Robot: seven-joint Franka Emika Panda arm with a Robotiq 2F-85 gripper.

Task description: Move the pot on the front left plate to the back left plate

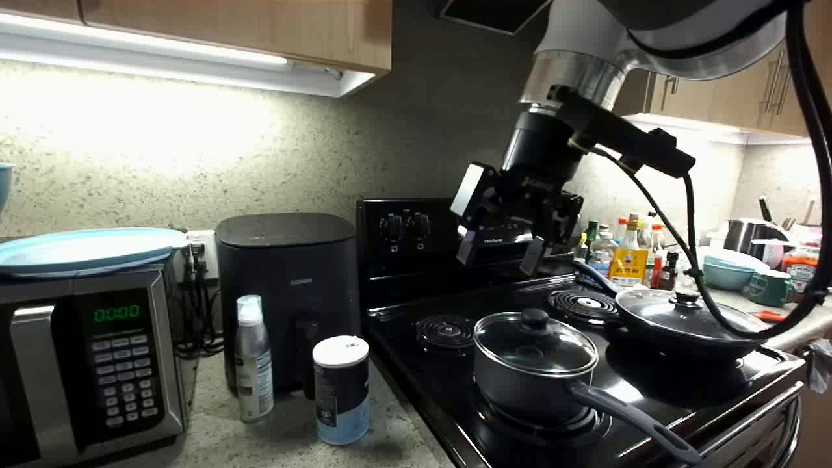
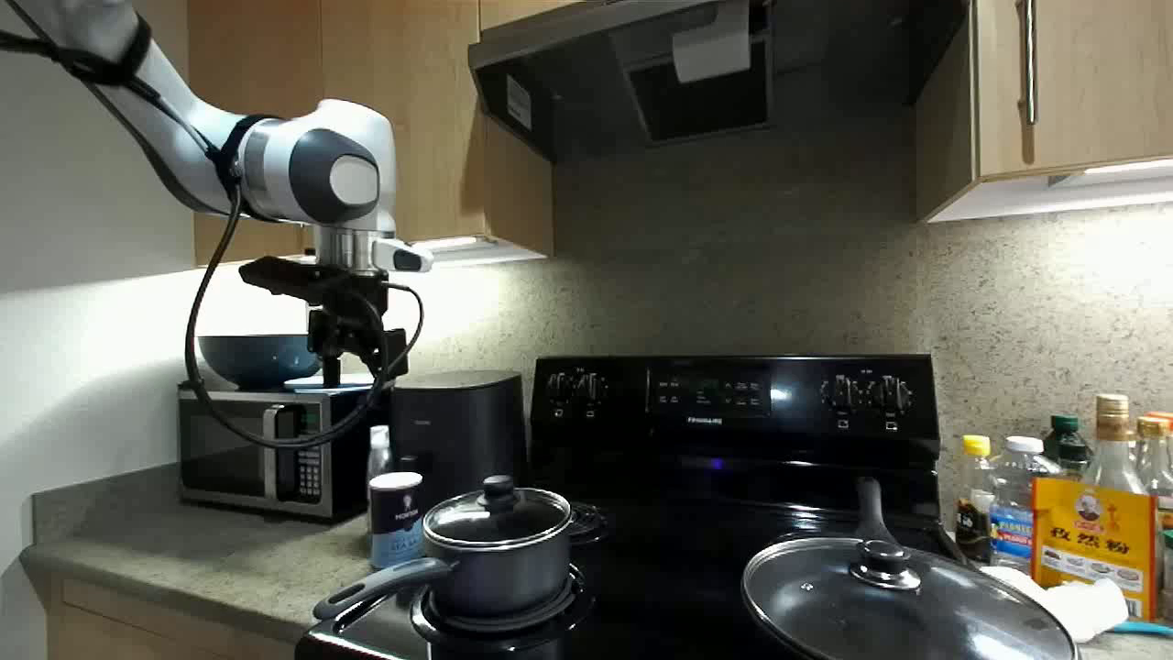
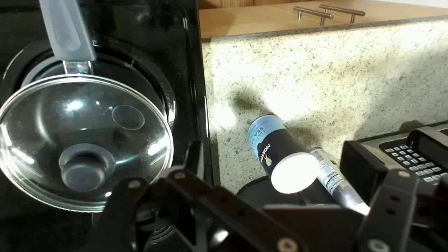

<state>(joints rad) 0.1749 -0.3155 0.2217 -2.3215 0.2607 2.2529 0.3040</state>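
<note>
The pot is dark grey with a domed glass lid, a black knob and one long grey handle. It stands on the front left plate, a black coil burner; both also show in an exterior view. The pot is at the left of the wrist view. The back left plate, a smaller-looking bare coil, is partly hidden behind the pot in an exterior view. My gripper is open and empty, raised above the left edge of the stove, apart from the pot.
A salt can and a spray bottle stand on the counter beside the stove, with a black air fryer and a microwave. A lidded black pan sits on the stove's right side. Several bottles stand right of it.
</note>
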